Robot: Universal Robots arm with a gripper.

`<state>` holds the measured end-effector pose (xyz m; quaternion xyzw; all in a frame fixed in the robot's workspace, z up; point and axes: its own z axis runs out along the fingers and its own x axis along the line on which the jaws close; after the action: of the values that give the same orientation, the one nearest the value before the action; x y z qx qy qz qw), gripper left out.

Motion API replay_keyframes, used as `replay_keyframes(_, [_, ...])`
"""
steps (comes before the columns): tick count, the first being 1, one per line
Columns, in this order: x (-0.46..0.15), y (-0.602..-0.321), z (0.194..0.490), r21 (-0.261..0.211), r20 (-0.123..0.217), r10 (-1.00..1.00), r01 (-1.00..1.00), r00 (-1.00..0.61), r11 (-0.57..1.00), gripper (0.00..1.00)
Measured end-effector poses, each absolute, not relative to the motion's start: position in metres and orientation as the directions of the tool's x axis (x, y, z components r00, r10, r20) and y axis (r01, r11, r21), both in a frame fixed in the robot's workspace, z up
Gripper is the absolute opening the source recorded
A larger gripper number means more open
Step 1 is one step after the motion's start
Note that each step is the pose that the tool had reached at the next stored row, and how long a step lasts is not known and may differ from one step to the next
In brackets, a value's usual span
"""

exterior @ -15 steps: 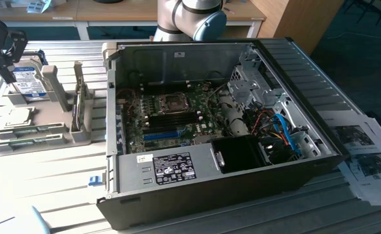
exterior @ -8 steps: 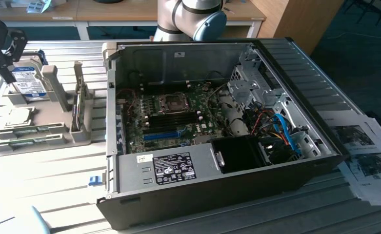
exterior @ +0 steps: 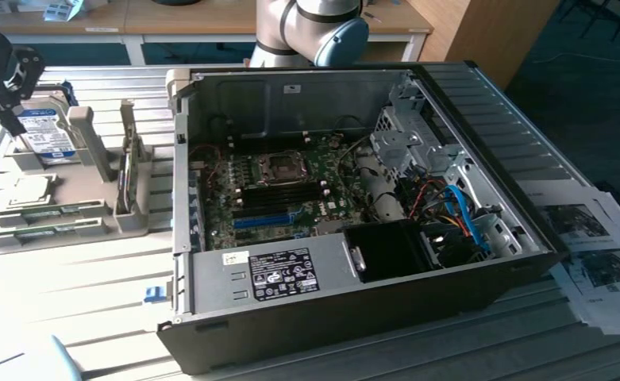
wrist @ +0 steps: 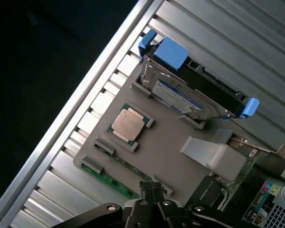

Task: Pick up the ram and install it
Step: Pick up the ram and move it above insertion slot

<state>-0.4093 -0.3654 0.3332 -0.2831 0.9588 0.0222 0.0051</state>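
Near the table's [exterior: 87, 278] edge on the exterior view's left, a grey holder [exterior: 82, 186] carries the loose parts, and the gripper [exterior: 17, 127] hangs above it with its fingers pressed together on nothing. The ram [wrist: 108, 181] stands on edge in a slot along one long edge of that holder, its green board showing in the wrist view close to the gripper's tips but apart from them. A processor chip [wrist: 128, 126] rests in the holder's middle, and a hard drive [wrist: 178, 95] with a blue label stands along the opposite edge. Beside the holder, towards the table's centre, the open computer case [exterior: 331, 309] lies with its motherboard [exterior: 278, 194] exposed. Printed sheets [exterior: 595, 262] lie by the case on the exterior view's right.
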Motion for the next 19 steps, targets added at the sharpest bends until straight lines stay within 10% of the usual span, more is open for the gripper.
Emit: replay_keyframes(19, [-0.4093, -0.3654, 0.3327, 0.039, -0.023, -0.774, -0.775, -0.632, 0.631, 0.1])
